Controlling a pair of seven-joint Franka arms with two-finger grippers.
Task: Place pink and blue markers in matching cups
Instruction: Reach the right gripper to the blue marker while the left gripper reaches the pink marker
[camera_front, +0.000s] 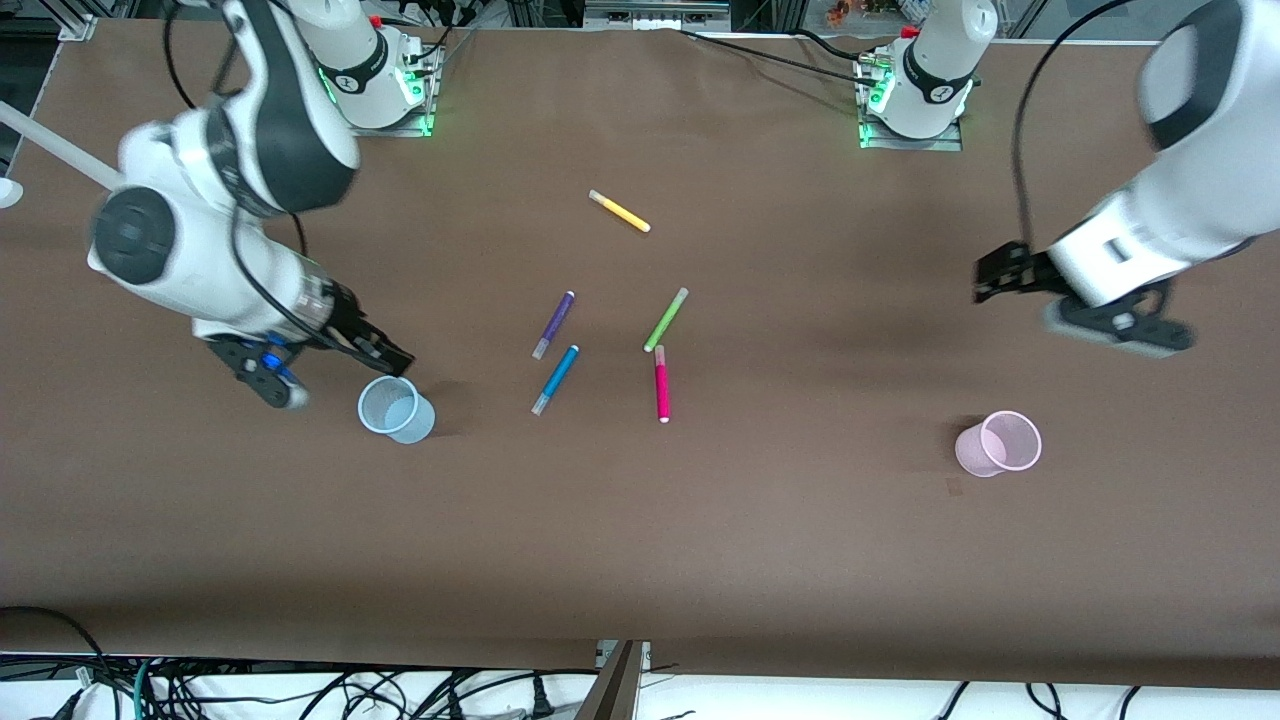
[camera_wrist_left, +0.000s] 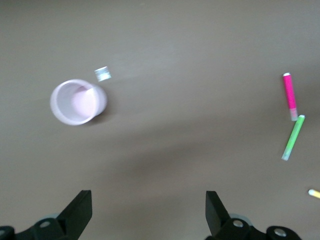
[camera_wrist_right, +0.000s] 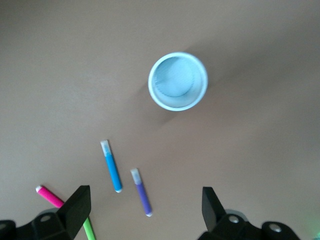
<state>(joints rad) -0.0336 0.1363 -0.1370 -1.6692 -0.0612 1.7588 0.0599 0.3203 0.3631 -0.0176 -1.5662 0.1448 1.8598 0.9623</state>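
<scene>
Both arms are up over the worktop (camera_front: 700, 520), nothing picked up yet. The right claw (camera_front: 335, 365) hangs just beside the blue cup (camera_front: 396, 409), spread wide and empty. The left claw (camera_front: 1000, 272) hangs over bare worktop above the pink cup (camera_front: 998, 443), also wide open, holding nothing.

Out in the middle lie the markers. The blue marker (camera_front: 555, 379) lies flat, nearer the front camera than the purple marker (camera_front: 553, 324) just beside it. The pink marker (camera_front: 661, 383) lies flat too, its upper end almost touching the green marker (camera_front: 666, 319). A yellow marker (camera_front: 619, 211) sits well apart, toward the bases.

Here's the danger, as I read it: blue and purple lie close together and nearly parallel, so wide fingers coming down could nudge or trap the wrong one. Same for pink, where a grip near the green tip might drag both. The cups look light, so a marker dropped against the rim could tip one over.
</scene>
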